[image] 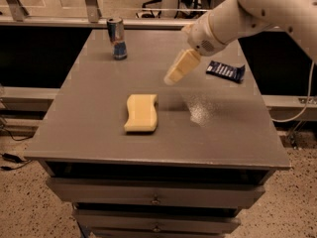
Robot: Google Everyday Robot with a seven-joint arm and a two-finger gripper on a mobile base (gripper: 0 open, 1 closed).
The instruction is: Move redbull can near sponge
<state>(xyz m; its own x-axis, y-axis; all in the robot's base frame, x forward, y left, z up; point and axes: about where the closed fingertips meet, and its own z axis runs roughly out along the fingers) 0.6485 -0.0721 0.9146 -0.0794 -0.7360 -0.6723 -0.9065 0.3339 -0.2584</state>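
The redbull can [117, 38] stands upright near the far left corner of the grey table [89, 128]. The pale yellow sponge [141, 113] lies flat near the table's middle, well in front of the can. My gripper [173, 77] hangs above the table's middle, to the right of the can and behind and right of the sponge. It touches neither and holds nothing that I can see.
A flat dark-blue snack packet [226, 71] lies near the table's right edge, in front of the arm. A metal rail [91, 4] runs behind the table. Drawers [156, 198] sit under the front edge. A cable [297, 114] hangs at the right.
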